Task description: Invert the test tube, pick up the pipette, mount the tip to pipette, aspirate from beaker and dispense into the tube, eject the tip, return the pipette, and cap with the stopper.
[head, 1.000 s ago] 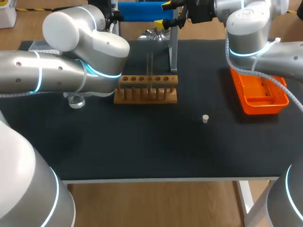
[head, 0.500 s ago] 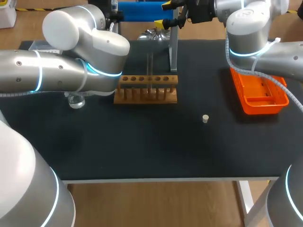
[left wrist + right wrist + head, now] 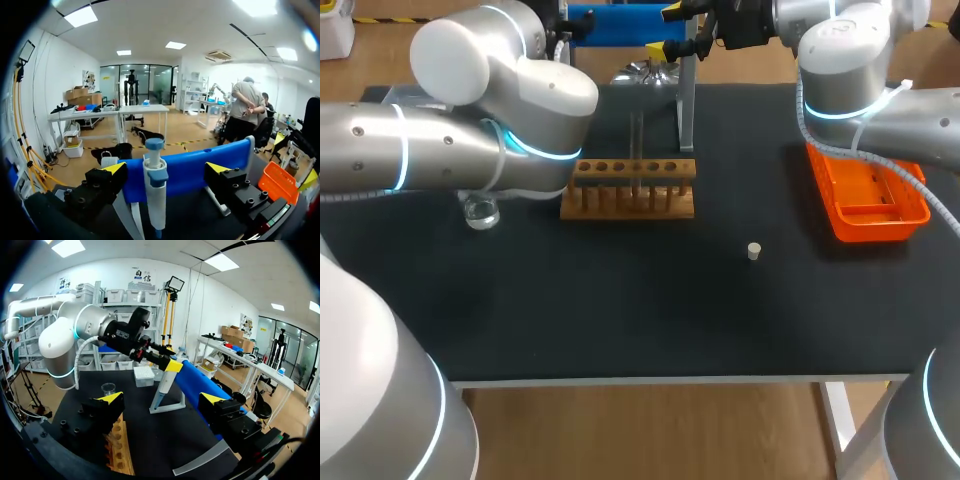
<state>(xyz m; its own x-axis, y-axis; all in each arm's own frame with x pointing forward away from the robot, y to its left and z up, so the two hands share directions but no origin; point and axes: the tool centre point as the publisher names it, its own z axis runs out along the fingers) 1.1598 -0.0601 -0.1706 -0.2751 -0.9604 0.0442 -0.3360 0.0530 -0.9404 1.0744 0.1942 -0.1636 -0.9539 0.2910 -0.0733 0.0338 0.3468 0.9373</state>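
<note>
Fingers [image 3: 115,168] of left gripper [image 3: 166,168] spread either side of pipette [image 3: 155,192], not touching, behind wooden rack [image 3: 630,187], right gripper [image 3: 162,399] fingers apart, empty, stopper [image 3: 754,250] right of rack

The counter [image 3: 620,310] is matte black. At centre, the tube rack [image 3: 630,190] is warm brown wood; at right, the tray [image 3: 870,205] is bright orange. The stopper [image 3: 754,251] is cream. The pipette [image 3: 156,200] is white with blue fittings. The left arm [image 3: 420,150] and right arm [image 3: 880,120] are silver-grey with glowing cyan rings.

An orange tray [image 3: 881,228], perhaps plastic, lies right of a wooden rack [image 3: 630,192].
</note>
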